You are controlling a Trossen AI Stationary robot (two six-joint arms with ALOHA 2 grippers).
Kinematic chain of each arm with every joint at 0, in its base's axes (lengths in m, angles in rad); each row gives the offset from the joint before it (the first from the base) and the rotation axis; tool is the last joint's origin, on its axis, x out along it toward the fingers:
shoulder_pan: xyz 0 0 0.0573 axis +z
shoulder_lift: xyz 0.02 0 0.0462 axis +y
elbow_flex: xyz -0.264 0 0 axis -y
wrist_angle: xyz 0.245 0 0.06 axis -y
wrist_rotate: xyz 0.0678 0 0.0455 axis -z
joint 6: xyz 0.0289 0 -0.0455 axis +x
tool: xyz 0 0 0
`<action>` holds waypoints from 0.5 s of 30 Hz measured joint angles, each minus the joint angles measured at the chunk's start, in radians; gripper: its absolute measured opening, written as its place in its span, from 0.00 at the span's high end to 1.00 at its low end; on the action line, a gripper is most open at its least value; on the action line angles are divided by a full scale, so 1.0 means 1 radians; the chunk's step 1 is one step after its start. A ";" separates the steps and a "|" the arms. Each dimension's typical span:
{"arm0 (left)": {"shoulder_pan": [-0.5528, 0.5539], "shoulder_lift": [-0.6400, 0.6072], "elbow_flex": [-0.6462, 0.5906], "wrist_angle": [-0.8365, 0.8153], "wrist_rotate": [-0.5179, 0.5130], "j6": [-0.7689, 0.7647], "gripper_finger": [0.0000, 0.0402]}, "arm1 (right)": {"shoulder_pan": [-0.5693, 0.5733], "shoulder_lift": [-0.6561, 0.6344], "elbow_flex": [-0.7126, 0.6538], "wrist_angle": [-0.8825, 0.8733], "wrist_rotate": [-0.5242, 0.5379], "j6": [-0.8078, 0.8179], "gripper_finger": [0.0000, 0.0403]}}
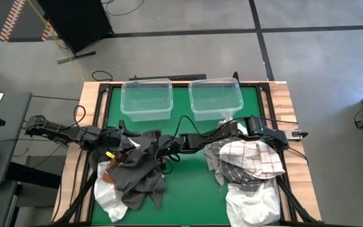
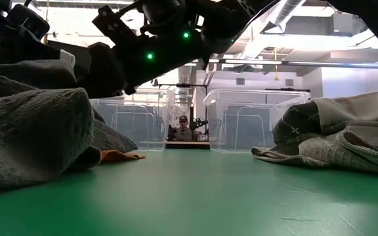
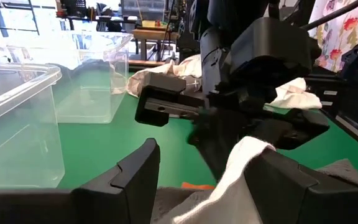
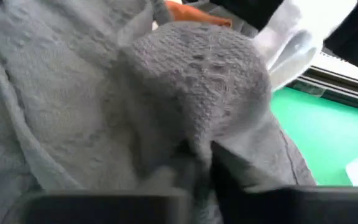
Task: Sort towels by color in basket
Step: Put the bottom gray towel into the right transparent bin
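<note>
Right end effector clenched on a dark grey towel beside the left bin; lifting presumably came next

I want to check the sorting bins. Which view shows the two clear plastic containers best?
The high view: both clear containers show whole, side by side at the mat's far edge. The low view shows their fronts only, partly behind towels; the left wrist view crops them; the right wrist view shows just a corner of one.
</note>
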 joint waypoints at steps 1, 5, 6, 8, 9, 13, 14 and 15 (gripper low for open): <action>0.000 0.000 0.000 0.000 0.000 0.000 0.47 | 0.000 -0.001 0.000 -0.008 0.000 -0.012 0.93; 0.000 0.000 0.000 0.000 0.000 0.000 0.47 | 0.011 -0.029 -0.002 -0.084 0.008 -0.024 0.95; 0.000 0.000 0.000 0.000 0.000 0.000 0.47 | 0.018 -0.047 -0.002 -0.110 0.021 -0.030 0.95; 0.000 0.000 0.000 0.000 0.000 0.000 0.47 | 0.038 -0.100 -0.002 -0.203 0.065 -0.058 0.95; 0.000 0.000 0.000 0.000 0.000 0.000 0.47 | 0.051 -0.132 -0.002 -0.241 0.091 -0.073 0.95; 0.000 0.000 0.000 0.000 0.000 0.000 0.47 | 0.110 -0.285 -0.002 -0.391 0.224 -0.132 0.95; 0.000 0.000 0.000 0.000 0.000 0.000 0.47 | 0.121 -0.327 -0.002 -0.426 0.238 -0.143 0.95; 0.000 0.000 0.000 0.000 0.000 0.000 0.47 | 0.132 -0.370 -0.002 -0.465 0.242 -0.147 0.95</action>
